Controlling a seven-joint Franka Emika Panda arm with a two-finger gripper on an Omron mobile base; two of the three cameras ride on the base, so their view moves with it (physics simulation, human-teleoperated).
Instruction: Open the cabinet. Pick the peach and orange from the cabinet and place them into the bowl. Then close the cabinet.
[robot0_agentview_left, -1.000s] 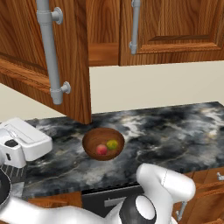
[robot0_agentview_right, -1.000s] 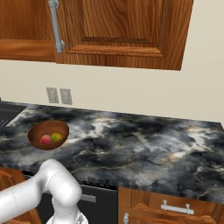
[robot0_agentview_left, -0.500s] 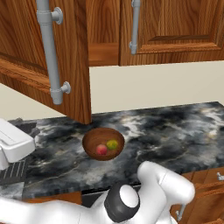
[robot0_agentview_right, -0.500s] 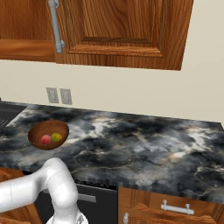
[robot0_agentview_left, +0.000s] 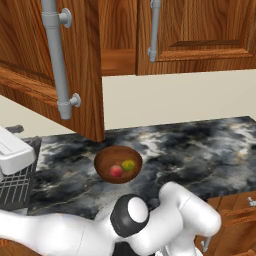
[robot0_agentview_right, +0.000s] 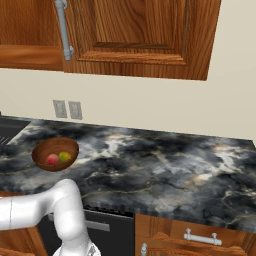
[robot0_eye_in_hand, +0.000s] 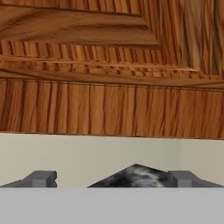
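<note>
At the bottom edge of the hand view, the gripper (robot0_eye_in_hand: 113, 179) shows as two small grey finger tips (robot0_eye_in_hand: 41, 178) set far apart, near the lower left and lower right, so the jaws stand spread wide with nothing between them. Between the tips a wedge of dark marbled counter (robot0_eye_in_hand: 133, 176) shows, above it a pale wall, and the upper half of that frame is taken by a panelled wooden face of the cabinet (robot0_eye_in_hand: 109, 78).

In the left base view the white arm (robot0_agentview_left: 165, 225) lies folded along the bottom of the frame. Just above it, at centre, the bowl (robot0_agentview_left: 106, 159) sits on the marbled counter; inside it the peach (robot0_agentview_left: 116, 171) lies at the left and the orange (robot0_agentview_left: 128, 165) just beside it at the right. The cabinet's left door (robot0_agentview_left: 45, 65) stands swung out across the upper left, its long grey bar handle (robot0_agentview_left: 57, 60) vertical, while the right door (robot0_agentview_left: 200, 35) is flat in the upper right. The white gripper hand is at the left edge.

In the right base view the bowl appears at the middle left of the frame, two wall sockets (robot0_agentview_right: 67, 109) above it on the wall.
</note>
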